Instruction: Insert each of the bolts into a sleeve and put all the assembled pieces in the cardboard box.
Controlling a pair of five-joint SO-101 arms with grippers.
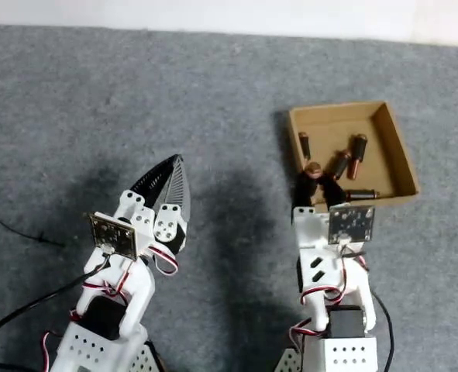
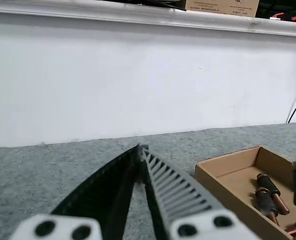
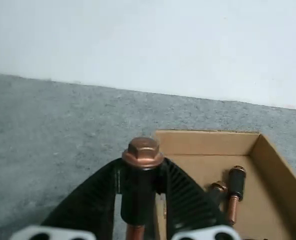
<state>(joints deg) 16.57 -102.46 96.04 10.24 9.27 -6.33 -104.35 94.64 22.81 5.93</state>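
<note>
Cardboard box [image 1: 339, 109]: I see it on the mat [image 1: 236, 93], right of centre, just ahead of the right arm.
Assembled pieces [image 1: 356, 155]: four lie inside the box, one along its near wall.
Right gripper [image 1: 314, 184]: at the box's near-left corner, clamped on an upright bolt-and-sleeve piece [image 3: 141, 156].
Left gripper [image 1: 174, 167]: well left of the box, fingers together.
Thin strand [image 1: 23, 231]: on the mat, left of the left arm.

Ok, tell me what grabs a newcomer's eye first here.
The right claw grips a copper-headed bolt in a black sleeve over a corner of the open brown cardboard box, where more assembled pieces lie. The left claw is shut, empty, above the grey carpet.
</note>
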